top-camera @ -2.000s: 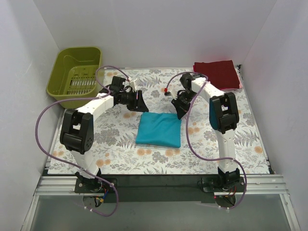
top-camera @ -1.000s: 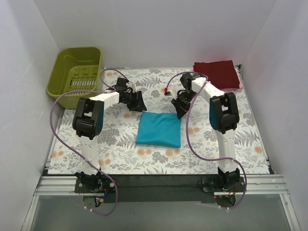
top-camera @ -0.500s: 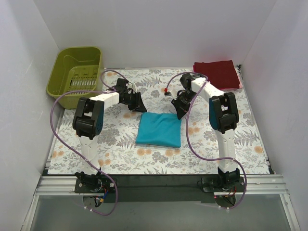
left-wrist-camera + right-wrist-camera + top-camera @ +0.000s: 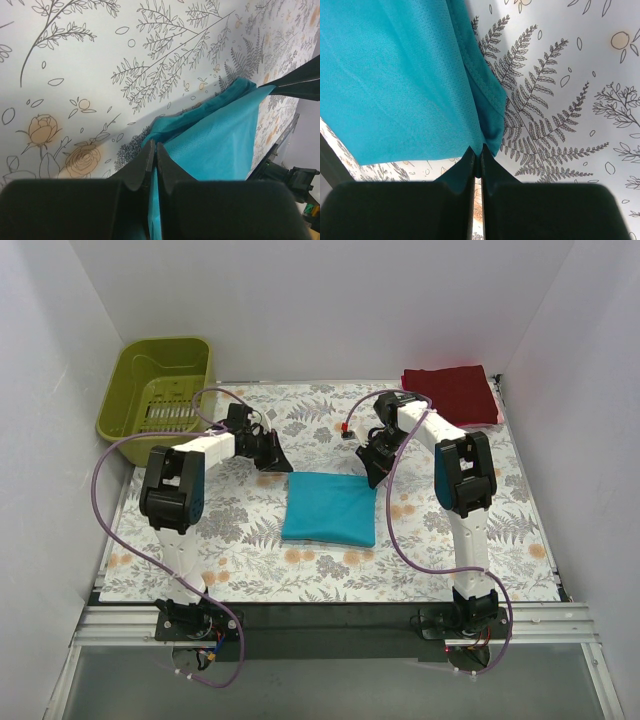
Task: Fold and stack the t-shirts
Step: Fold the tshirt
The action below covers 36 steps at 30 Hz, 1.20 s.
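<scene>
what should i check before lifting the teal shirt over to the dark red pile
1. Left fingers shut on the teal folded cloth t-shirt, far left corner: ok
2. Right fingers shut at its far right corner: ok
3. Cloth actually pinched by the right fingers: cannot tell
4. Teal t-shirt lying as a flat folded rectangle: ok
5. Dark red folded t-shirt pile with nothing on top: ok
6. Purple cable clear of the teal t-shirt's right edge: cannot tell

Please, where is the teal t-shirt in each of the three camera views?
Top external: teal t-shirt at the centre, folded.
Left wrist: teal t-shirt at lower right.
Right wrist: teal t-shirt fills the upper left.
Shared landmark: the floral table cover under it, in all three.
</scene>
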Each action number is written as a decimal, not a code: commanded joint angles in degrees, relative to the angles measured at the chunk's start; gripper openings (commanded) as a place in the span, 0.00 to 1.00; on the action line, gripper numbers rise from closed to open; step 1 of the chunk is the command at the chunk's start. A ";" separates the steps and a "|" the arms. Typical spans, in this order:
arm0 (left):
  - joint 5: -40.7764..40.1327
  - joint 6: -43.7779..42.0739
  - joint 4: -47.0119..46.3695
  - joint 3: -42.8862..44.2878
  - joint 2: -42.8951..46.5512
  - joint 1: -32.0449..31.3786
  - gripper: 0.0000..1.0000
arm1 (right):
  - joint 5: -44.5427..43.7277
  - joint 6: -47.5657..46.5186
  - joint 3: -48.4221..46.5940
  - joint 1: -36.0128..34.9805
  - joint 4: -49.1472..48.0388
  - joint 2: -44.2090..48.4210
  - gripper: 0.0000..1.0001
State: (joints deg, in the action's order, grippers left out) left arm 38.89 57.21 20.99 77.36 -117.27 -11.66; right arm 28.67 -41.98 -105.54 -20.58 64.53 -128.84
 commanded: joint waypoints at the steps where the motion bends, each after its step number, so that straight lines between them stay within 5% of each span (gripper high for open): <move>1: -0.92 -1.31 -0.34 -1.16 6.09 0.85 0.00 | 0.25 0.40 -0.64 0.28 0.95 -0.10 0.01; 15: -4.62 -3.68 -1.66 4.46 -2.16 1.20 0.00 | -5.28 3.13 -8.54 0.71 -1.25 -5.90 0.01; 17: -3.04 -4.56 -0.52 6.83 -2.61 1.29 0.02 | -5.90 3.57 -9.60 0.80 -1.60 -5.73 0.19; 18: -2.77 -4.74 0.01 7.45 -2.61 1.29 0.18 | -5.81 3.74 -10.04 0.80 -1.52 -5.46 0.33; 20: -1.20 -5.26 0.97 8.15 -0.77 1.38 0.32 | -4.41 4.36 -10.74 0.89 -1.34 -3.28 0.46; 21: -0.67 -5.27 1.07 7.98 0.63 1.46 0.36 | -3.54 4.45 -10.66 0.98 -1.34 -2.22 0.60; 22: -0.05 -5.35 1.33 7.02 3.25 1.55 0.51 | -1.61 4.97 -10.39 1.24 -1.34 0.40 0.70; 24: 3.19 -4.22 1.42 5.35 6.87 1.55 0.65 | 0.77 5.67 -8.29 1.59 -1.43 3.57 0.87; 27: 10.37 0.59 1.51 1.14 12.67 1.47 0.70 | 11.79 7.69 -1.81 2.73 -2.30 10.95 0.98; 36: 21.66 13.09 -4.72 -16.78 23.75 -3.89 0.73 | 34.59 25.16 20.18 -4.19 -12.75 24.77 0.98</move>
State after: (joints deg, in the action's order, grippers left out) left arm 55.07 64.66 18.68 65.06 -95.70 -13.15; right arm 52.16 -25.65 -90.94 -20.23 56.90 -104.49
